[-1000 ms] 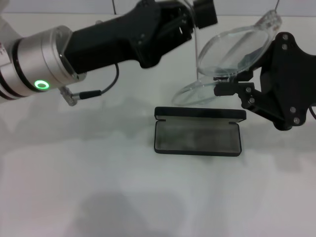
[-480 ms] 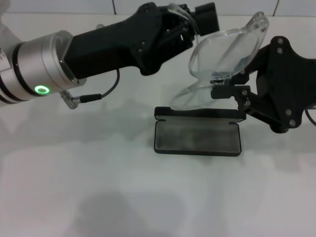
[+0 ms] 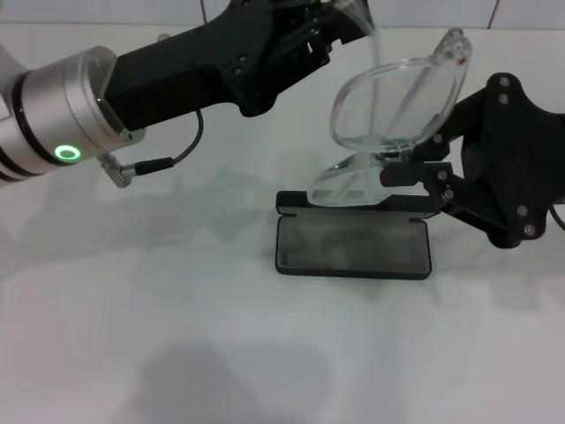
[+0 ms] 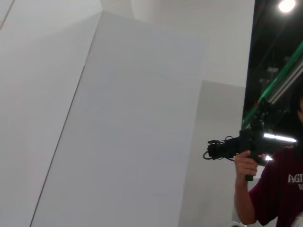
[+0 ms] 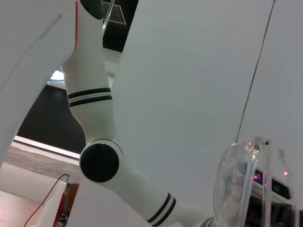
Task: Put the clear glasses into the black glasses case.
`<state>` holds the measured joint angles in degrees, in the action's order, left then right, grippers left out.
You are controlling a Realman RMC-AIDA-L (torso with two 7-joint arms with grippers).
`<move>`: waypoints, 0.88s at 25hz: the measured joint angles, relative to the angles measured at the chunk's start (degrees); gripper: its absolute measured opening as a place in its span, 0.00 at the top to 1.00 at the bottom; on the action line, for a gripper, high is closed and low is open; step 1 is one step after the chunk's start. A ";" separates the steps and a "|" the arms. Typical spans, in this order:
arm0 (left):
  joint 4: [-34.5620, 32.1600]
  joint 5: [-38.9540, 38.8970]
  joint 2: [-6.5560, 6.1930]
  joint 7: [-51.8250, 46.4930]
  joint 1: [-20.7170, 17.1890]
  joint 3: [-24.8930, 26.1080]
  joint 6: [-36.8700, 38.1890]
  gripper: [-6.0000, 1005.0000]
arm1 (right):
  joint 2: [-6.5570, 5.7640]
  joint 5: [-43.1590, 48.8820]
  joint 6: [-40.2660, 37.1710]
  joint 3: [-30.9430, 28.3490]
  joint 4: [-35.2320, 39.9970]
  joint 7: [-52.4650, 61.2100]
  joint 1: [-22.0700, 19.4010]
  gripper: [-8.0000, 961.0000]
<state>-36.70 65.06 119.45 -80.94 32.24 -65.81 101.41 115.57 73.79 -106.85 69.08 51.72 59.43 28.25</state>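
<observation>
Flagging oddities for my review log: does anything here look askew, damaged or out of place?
Nothing looks damaged. The clear glasses are held tilted above the open black glasses case, the right gripper at the nose bridge and the left gripper on one arm. They are not yet inside the case.

A plain white table [image 3: 177, 336] fills the head view; white wall panels [image 4: 118, 118] show behind.
</observation>
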 joint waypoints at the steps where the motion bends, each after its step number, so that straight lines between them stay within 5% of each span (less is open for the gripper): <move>1: 0.02 0.00 -0.01 0.00 0.00 0.00 -0.04 0.89 | 0.00 -0.02 -0.02 0.00 0.00 0.00 -0.07 0.94; 22: -0.05 -1.79 0.25 -0.94 1.51 -3.01 2.37 0.89 | 0.09 0.13 1.80 0.00 -1.42 -0.50 0.54 0.94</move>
<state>-36.76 63.27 119.70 -81.89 33.75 -68.82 103.78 115.66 73.92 -105.05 69.08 50.31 58.93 28.79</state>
